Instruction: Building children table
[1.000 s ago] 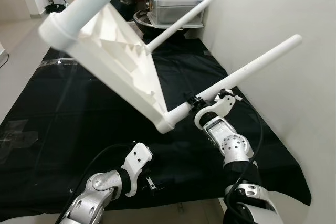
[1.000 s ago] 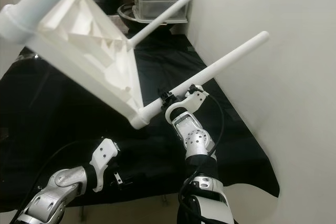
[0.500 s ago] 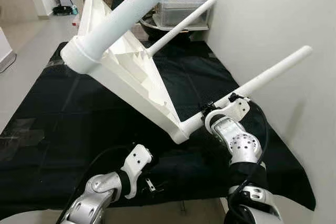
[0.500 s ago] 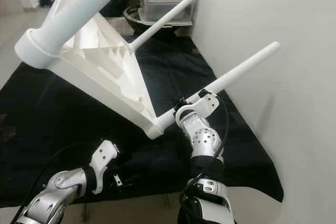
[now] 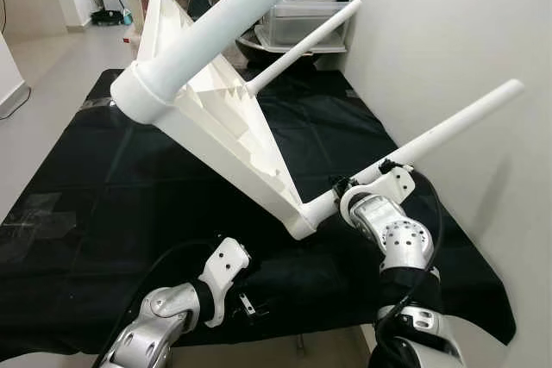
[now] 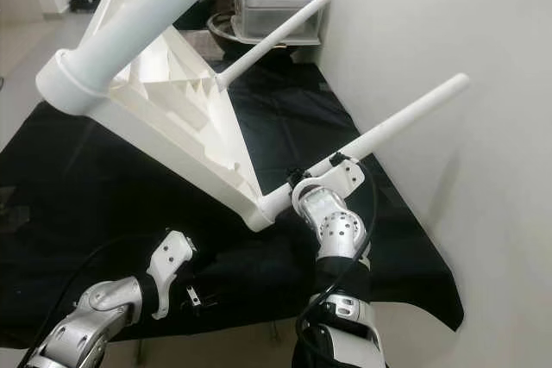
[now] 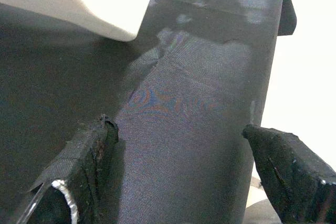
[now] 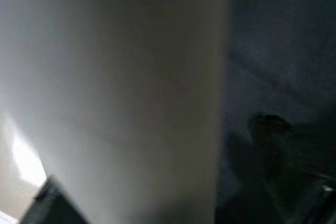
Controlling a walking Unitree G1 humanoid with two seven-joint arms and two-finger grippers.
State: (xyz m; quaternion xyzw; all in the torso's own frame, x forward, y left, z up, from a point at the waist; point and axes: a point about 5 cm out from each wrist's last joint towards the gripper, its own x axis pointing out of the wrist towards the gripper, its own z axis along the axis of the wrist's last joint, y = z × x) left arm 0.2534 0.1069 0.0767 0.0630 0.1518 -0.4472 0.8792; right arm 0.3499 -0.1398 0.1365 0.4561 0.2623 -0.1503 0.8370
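A white plastic children's table hangs tilted in the air, its ribbed underside facing me and its legs sticking out. My right gripper is shut on one leg close to the table's lowest corner; in the right wrist view that white leg sits right against the camera. A thick near leg points up and to the right, and a thinner far leg reaches toward the back. My left gripper is low over the front of the black mat. It is open and empty, with its fingers spread wide.
A white wall runs close along the right, near the tip of the held leg. Clear plastic bins and a round basin stand behind the mat. Pale floor lies to the left.
The table has swung round in my right gripper's hold, but the near leg still points up and right. The view has shifted a little. My left arm has stayed low.
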